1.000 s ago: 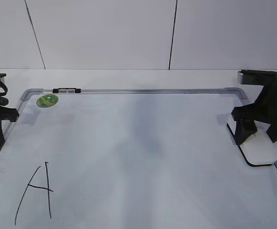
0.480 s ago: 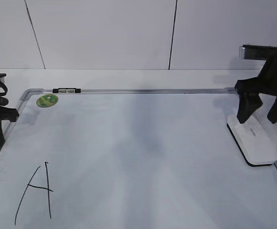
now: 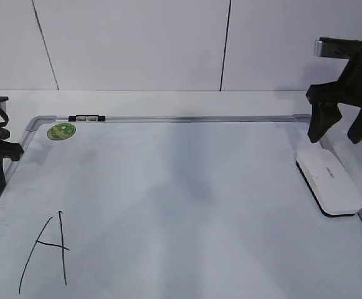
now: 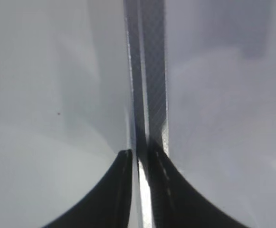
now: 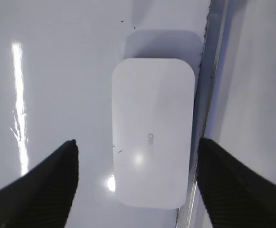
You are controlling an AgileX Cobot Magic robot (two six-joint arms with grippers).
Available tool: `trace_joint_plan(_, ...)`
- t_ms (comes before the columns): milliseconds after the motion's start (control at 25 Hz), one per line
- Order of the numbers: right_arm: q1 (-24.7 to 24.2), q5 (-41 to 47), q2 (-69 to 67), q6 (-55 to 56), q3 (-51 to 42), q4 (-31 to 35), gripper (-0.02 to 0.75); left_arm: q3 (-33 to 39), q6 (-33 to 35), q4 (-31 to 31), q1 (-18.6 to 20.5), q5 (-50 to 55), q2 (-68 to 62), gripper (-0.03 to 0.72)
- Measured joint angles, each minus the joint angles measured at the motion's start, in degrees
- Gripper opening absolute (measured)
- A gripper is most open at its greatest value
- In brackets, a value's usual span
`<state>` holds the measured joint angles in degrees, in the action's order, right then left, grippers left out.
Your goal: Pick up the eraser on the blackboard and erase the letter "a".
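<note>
Black right gripper [image 3: 342, 128] hovering, fingers spread wide; white oblong plastic eraser [image 3: 328, 182] below, untouched, by whiteboard's [image 3: 168, 187] right edge.

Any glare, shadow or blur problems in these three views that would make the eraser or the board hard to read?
Exterior view: even lighting, a soft grey shadow band across the blackboard, eraser sharp. Right wrist view: bright glare streak at left and a hotspot on the eraser, right gripper fingertips blurred. Left wrist view: soft focus throughout; the board's frame and left gripper are smeared.
</note>
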<state>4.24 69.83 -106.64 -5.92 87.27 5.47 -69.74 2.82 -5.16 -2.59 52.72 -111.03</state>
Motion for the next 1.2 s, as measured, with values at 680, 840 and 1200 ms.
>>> trace_joint_plan(680,0.0,0.21,7.65,0.24,0.0,2.64,0.592,0.54,0.16,1.44,0.0,8.74,11.82,0.271)
trace_joint_plan(840,0.0,0.39,12.01,0.24,0.0,4.54,0.592,0.54,0.16,2.92,0.0,14.0,15.5,0.271)
trace_joint_plan(1200,0.0,0.76,26.45,0.24,-10.24,5.02,0.593,0.54,0.16,1.2,0.0,16.76,24.77,0.269)
